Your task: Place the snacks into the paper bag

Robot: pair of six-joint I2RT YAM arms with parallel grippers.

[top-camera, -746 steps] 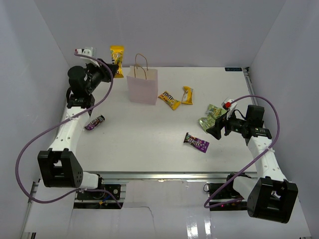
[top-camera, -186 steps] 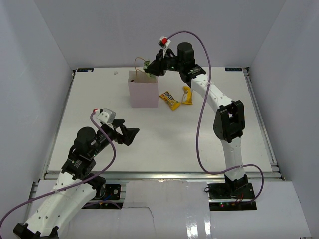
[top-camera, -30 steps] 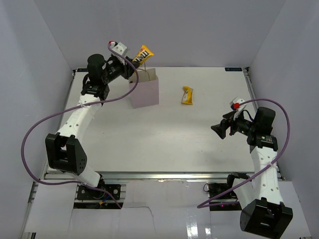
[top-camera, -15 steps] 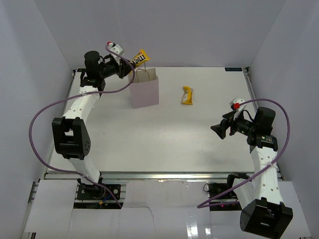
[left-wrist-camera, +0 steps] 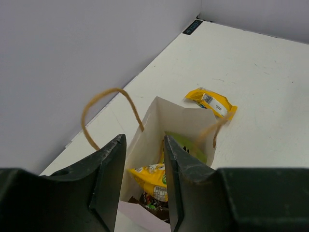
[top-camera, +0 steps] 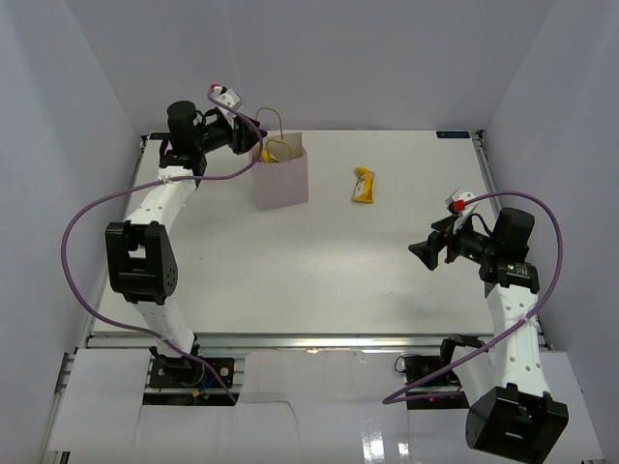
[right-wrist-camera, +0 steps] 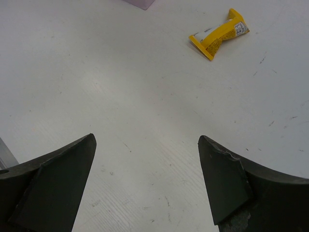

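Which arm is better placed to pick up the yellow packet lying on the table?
Probably the right arm. The right gripper is open, empty and faces the yellow packet directly. The left gripper sits over the paper bag, which stands between it and the packet.

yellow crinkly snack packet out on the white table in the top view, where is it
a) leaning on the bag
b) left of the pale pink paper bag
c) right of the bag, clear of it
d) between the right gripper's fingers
c: the yellow crinkly snack packet lies on the white table to the right of the pale pink paper bag, with bare table between them.
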